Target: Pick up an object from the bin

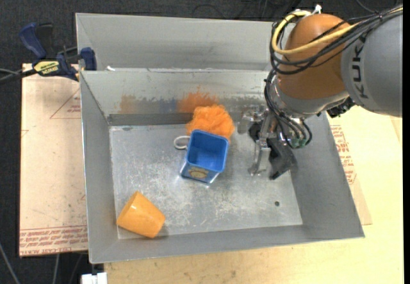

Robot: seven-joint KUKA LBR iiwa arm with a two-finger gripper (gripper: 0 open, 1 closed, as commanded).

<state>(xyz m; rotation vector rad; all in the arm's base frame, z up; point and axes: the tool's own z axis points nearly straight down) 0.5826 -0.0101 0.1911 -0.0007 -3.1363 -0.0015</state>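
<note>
My gripper (268, 171) hangs over the bare floor in the right half of the bin, its two fingers apart and nothing between them. A blue square cup (205, 155) stands upright just left of it, a short gap away. Behind the cup, against the back wall, sits a fuzzy orange lump (212, 120). A small pale ring (182, 142) pokes out at the blue cup's left side.
An orange plastic cup (141, 215) lies tipped over near the bin's front left corner. The arm with its orange cover and cables comes in from the upper right.
</note>
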